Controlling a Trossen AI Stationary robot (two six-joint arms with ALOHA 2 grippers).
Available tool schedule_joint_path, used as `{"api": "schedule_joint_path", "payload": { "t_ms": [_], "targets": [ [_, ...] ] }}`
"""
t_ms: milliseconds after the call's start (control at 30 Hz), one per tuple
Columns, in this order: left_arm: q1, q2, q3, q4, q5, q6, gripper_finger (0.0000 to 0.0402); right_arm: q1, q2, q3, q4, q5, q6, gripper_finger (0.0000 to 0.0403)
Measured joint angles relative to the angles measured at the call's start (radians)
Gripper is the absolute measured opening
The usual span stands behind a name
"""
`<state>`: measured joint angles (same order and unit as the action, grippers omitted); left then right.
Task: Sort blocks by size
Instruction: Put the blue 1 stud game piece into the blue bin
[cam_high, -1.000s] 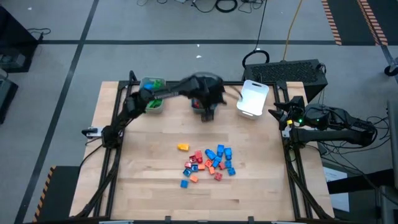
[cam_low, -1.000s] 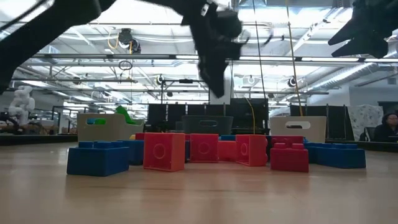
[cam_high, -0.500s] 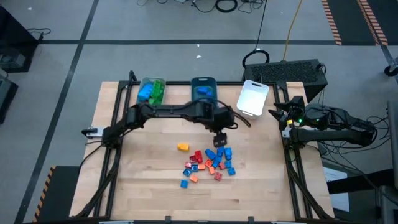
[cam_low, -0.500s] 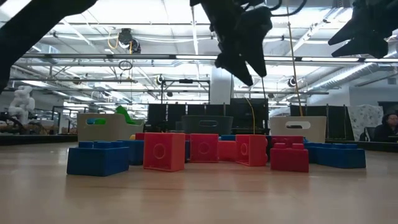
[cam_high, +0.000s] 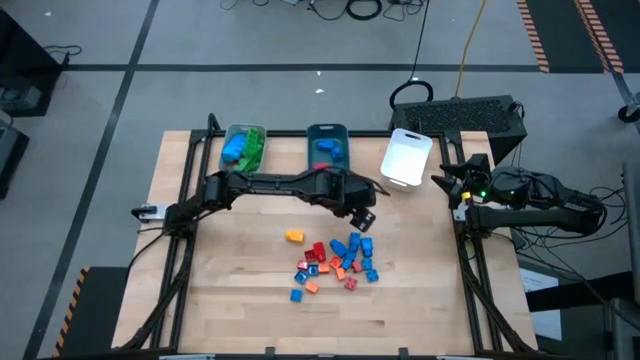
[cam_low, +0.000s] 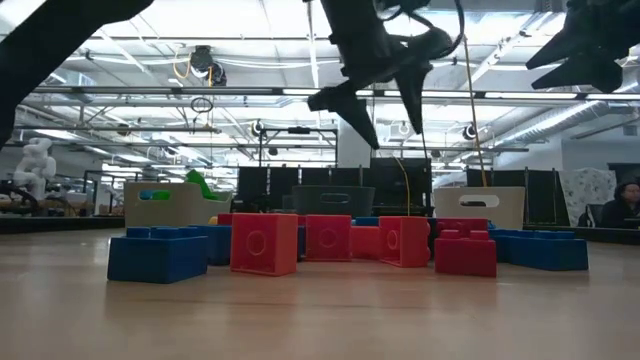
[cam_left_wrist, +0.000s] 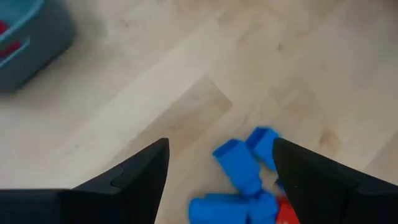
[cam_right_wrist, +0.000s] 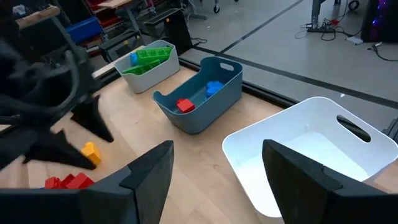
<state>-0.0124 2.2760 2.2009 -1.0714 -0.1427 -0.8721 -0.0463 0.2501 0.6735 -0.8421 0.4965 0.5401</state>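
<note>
With its jaws spread wide and nothing between them, your left gripper (cam_high: 364, 219) hangs above the table just behind the pile of blocks (cam_high: 335, 262), on the side nearest the bins. From the wrist camera the two dark fingers (cam_left_wrist: 134, 177) frame a small clump of blue blocks (cam_left_wrist: 244, 171) lying together on the wood, with a red one touching them at the edge. That crowding is your main risk: if you come down on the clump as it lies, one finger may land on top of a neighbour instead of beside the block you want, or the jaws may close on two at once and carry a wrong size along. A glancing touch could also scatter the loose pieces across the table. Around the pile, a yellow block (cam_high: 293, 236) sits apart on its left, and small orange and blue ones trail toward the front edge. Behind your gripper stand three bins: a grey one (cam_high: 243, 146) holding green and blue blocks, a teal one (cam_high: 327, 145) with a red and a blue block inside, and a white one (cam_high: 407, 157) that looks empty. Your right gripper (cam_right_wrist: 217, 171) waits with jaws open at the table's right edge, near the white bin.
</note>
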Motion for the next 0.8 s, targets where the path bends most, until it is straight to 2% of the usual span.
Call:
{"api": "schedule_joint_path", "payload": {
  "t_ms": [167, 400, 800],
  "targets": [
    [-0.069, 0.035, 0.0, 0.037, -0.065, -0.166, 0.0286, 0.0, 0.0, 0.0, 0.0, -0.003, 0.028, 0.0238],
    [-0.122, 0.084, 0.0, 0.042, -0.093, -0.32, 0.0286, 0.0, 0.0, 0.0, 0.0, -0.035, 0.024, 0.0238],
    [-0.119, 0.155, 0.0, 0.069, -0.114, -0.379, 0.0286, 0.0, 0.0, 0.0, -0.001, -0.058, 0.024, 0.0238]
  ]
}}
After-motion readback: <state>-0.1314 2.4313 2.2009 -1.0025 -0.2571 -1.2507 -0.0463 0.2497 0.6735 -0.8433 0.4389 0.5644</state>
